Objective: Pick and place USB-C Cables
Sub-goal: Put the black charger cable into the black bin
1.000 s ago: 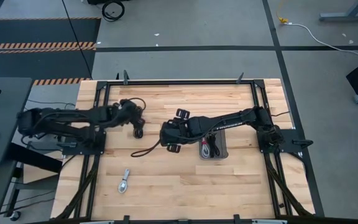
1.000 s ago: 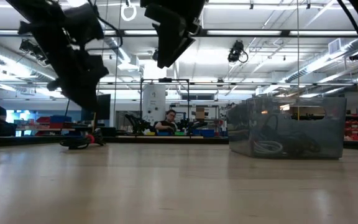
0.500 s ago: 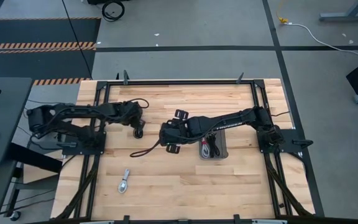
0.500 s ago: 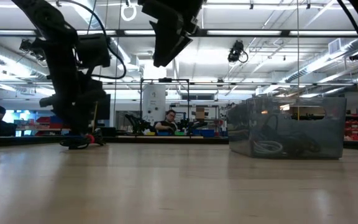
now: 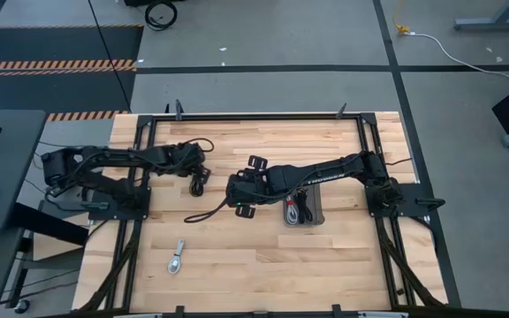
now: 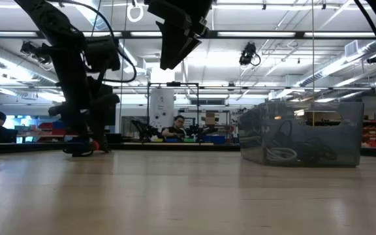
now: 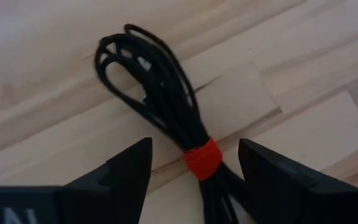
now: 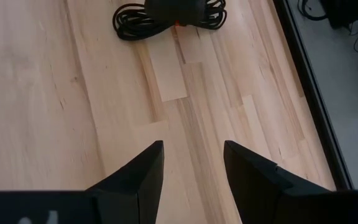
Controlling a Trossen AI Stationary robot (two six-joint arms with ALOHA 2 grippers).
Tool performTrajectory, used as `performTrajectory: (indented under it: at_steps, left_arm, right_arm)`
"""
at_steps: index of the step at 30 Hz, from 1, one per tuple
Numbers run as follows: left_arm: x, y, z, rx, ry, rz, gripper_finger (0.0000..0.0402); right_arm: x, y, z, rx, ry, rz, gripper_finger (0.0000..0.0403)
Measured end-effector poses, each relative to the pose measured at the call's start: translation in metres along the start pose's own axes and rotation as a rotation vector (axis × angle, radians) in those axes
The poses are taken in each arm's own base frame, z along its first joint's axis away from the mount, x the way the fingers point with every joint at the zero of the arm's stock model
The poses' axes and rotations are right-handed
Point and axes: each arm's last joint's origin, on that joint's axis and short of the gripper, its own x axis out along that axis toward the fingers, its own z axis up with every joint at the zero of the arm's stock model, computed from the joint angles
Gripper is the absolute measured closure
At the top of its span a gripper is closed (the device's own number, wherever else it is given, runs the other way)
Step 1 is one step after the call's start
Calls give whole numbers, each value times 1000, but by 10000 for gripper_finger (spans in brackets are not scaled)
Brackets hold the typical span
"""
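Observation:
A black coiled USB-C cable (image 7: 160, 87) bound with a red tie (image 7: 202, 158) lies flat on the wooden table, left of centre. My left gripper (image 7: 194, 149) is open and low over it, one finger on each side of the coil at the red tie; no touch shows. It also shows in the high view (image 5: 197, 180) and the low view (image 6: 83, 130). My right gripper (image 8: 191, 149) is open and empty, raised above the table's middle (image 5: 239, 201). The arm's own black cable (image 5: 203, 215) hangs beside it. A white cable (image 5: 177, 258) lies toward the near edge.
A grey translucent tray (image 5: 320, 208) holding some cables stands right of centre under the right arm; it also shows in the low view (image 6: 302, 134). A black frame (image 5: 254, 116) runs round the table. People sit in the room beyond the far edge.
My left gripper has come down onto the black coiled cable, its open fingers now astride it. The cable has not moved. My right gripper has kept still.

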Motion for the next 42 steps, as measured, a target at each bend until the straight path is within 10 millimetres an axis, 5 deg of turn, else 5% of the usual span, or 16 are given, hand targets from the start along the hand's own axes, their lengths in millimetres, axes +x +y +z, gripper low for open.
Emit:
performTrajectory:
  at_steps: [11, 21, 32, 42]
  left_arm:
    - [27, -7, -2, 110, 33, 27, 190]
    - [28, -11, -1, 301, 36, -32, 336]
    - [22, -30, 6, 589, -106, -234, 339]
    - [4, -61, 12, 842, -266, -366, 337]
  right_arm:
    - [0, 0, 0, 7, 1, 0, 229]
    - [-1, 1, -1, 9, 7, -1, 229]
    - [-15, 12, -21, -72, 137, -18, 229]
    - [-58, 17, -29, 116, 233, 16, 229]
